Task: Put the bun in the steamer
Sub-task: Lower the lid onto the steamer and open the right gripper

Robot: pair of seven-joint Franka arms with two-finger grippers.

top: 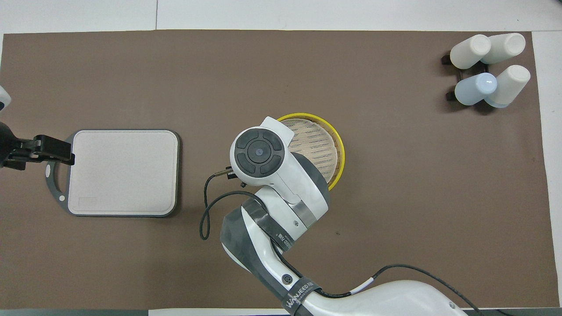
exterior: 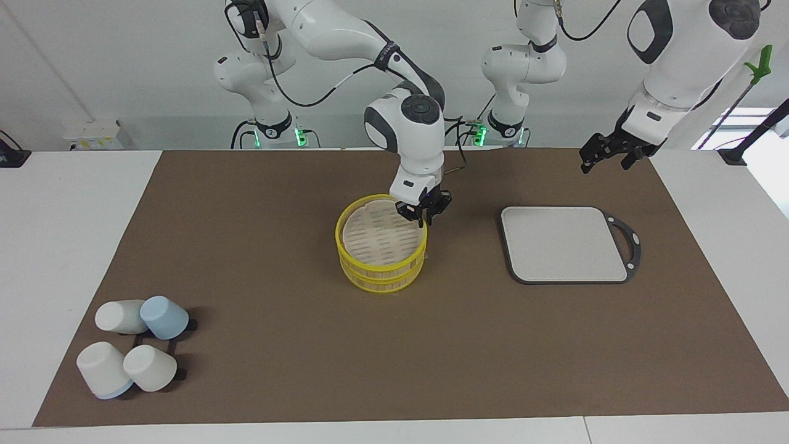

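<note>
The steamer [exterior: 382,271] stands in the middle of the brown mat, and its slatted lid [exterior: 377,237] lies flat on top of it. My right gripper [exterior: 423,216] is at the lid's rim on the side nearer to the robots and is opening to let go of it. In the overhead view the right arm's wrist [top: 259,151] covers that gripper and part of the lid [top: 318,140]. My left gripper [exterior: 607,161] is open and empty, raised over the handle end of the grey board [exterior: 564,243]. No bun shows in either view.
The grey board with a black handle [top: 123,171] lies toward the left arm's end of the table. Several white and blue cups [exterior: 135,348] lie on a black rack at the right arm's end, farther from the robots; they also show in the overhead view [top: 487,70].
</note>
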